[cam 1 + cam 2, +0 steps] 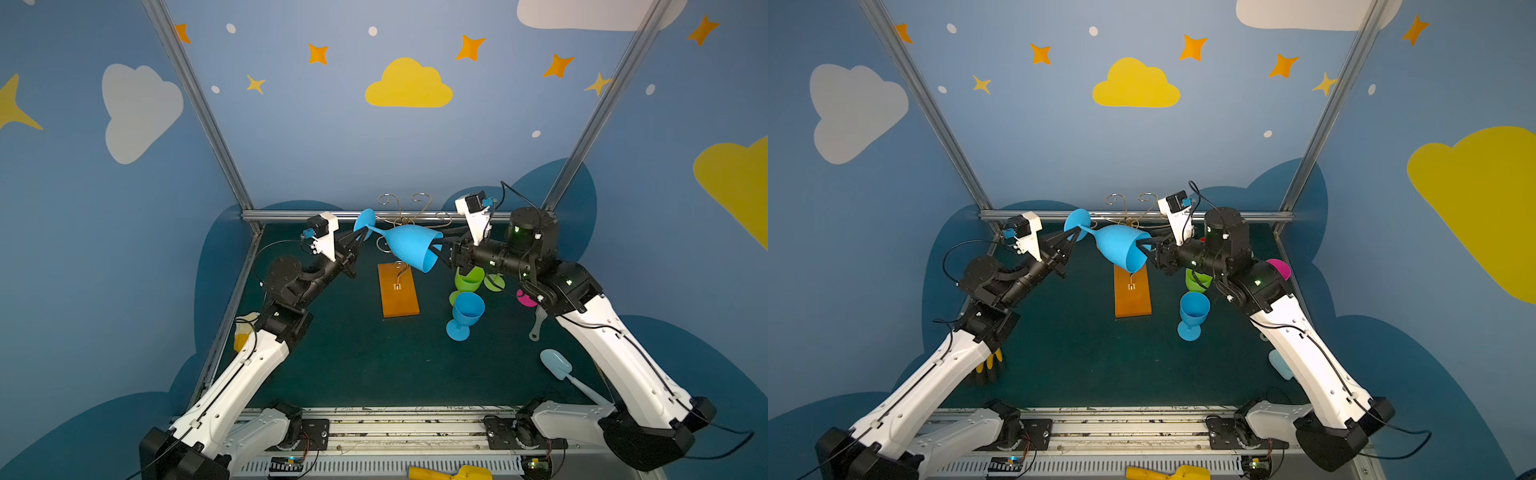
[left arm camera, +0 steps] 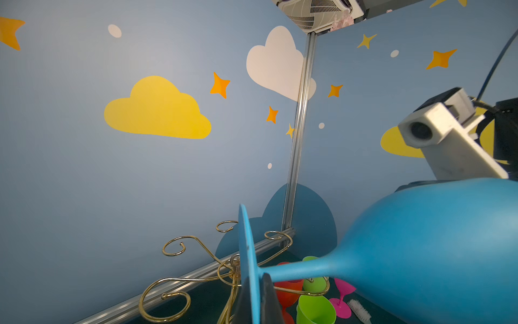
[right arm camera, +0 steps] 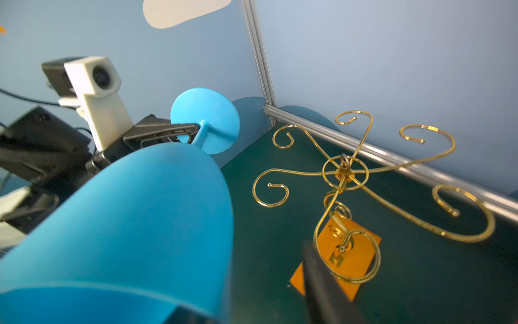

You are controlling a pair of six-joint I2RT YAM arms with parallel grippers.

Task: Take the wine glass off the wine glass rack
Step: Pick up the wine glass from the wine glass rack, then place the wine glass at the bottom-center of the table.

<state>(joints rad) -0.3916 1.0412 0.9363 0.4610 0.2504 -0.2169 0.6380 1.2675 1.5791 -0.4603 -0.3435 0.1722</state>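
Left wrist view: left gripper (image 2: 254, 284) clamps wine glass (image 2: 420, 252) foot.

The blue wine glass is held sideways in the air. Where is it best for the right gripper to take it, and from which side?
Probably the rim of the blue wine glass, from its open mouth: one finger inside, one outside the thin wall. It lies sideways, mouth facing the right gripper, while the left gripper holds the foot.

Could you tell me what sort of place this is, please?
Most likely an enclosed robot test booth, not a home: blue wall panels painted with clouds and stars, aluminium frame posts, and a green tabletop staged with a wine glass rack.
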